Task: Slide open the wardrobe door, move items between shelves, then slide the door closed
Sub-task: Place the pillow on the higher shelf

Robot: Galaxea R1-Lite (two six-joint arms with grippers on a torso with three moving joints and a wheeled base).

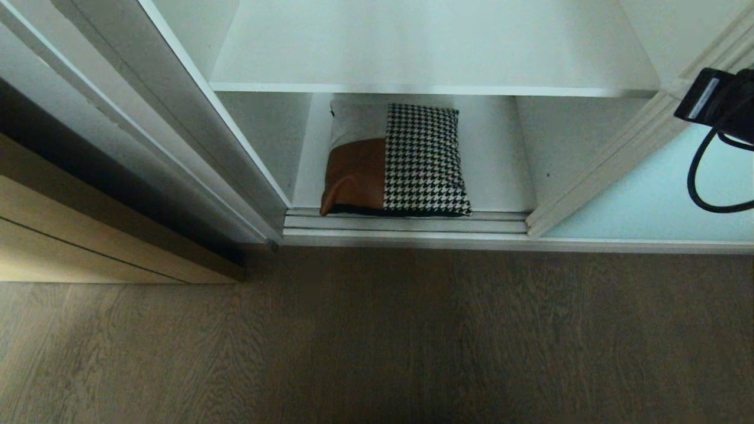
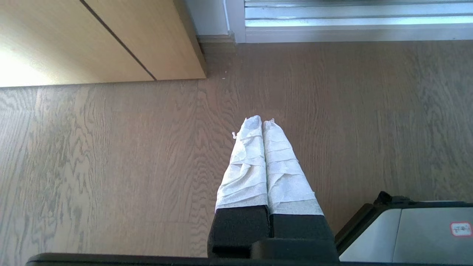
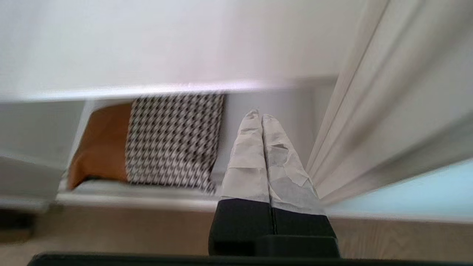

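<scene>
The sliding wardrobe door (image 1: 660, 194) of frosted aqua glass stands slid to the right, so the wardrobe is open. A cushion (image 1: 394, 162), tan-brown and houndstooth, lies on the lowest white shelf (image 1: 500, 176), under a bare shelf (image 1: 436, 53). In the right wrist view my right gripper (image 3: 258, 115) is shut and empty, hovering in front of the opening, between the cushion (image 3: 166, 140) and the door's frame (image 3: 354, 122). Part of the right arm (image 1: 721, 106) shows at the head view's right edge. My left gripper (image 2: 261, 121) is shut and empty above the wooden floor.
A silver floor track (image 1: 406, 227) runs along the wardrobe's front. A light wooden door (image 1: 88, 235) and a white frame post (image 1: 177, 123) stand at the left. Wood-grain floor (image 1: 377, 341) spreads in front. Part of the robot's base (image 2: 414, 232) shows beside the left gripper.
</scene>
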